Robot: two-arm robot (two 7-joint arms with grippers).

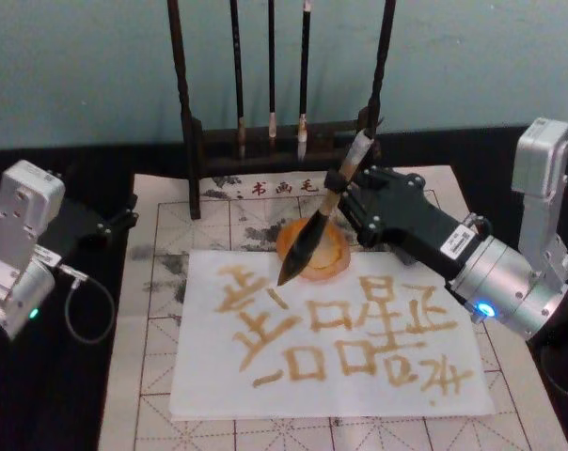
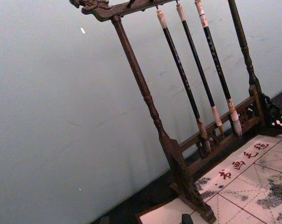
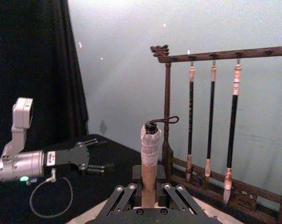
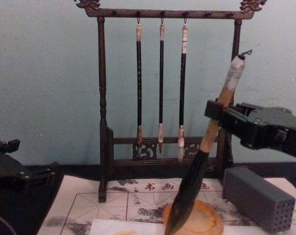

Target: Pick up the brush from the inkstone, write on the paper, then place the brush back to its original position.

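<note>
My right gripper (image 1: 340,194) is shut on the tan handle of the thick brush (image 1: 303,242), which leans with its cap toward the back right. Its dark tip hangs at the left rim of the orange inkstone (image 1: 326,258), by the back edge of the white paper (image 1: 209,376). Whether the tip touches anything I cannot tell. Amber characters cover the paper. In the chest view the brush (image 4: 207,142) slants down from my right gripper (image 4: 215,111) to the inkstone (image 4: 207,223). The right wrist view shows the brush (image 3: 149,154) upright between the fingers (image 3: 127,191). My left gripper (image 1: 115,224) rests open at the far left.
A dark wooden rack (image 1: 192,141) with three thin brushes (image 4: 161,78) stands behind the inkstone. A grey perforated block (image 4: 258,198) sits right of the inkstone. The paper lies on a beige gridded mat (image 1: 157,282). A loose cable (image 1: 86,305) loops near the left arm.
</note>
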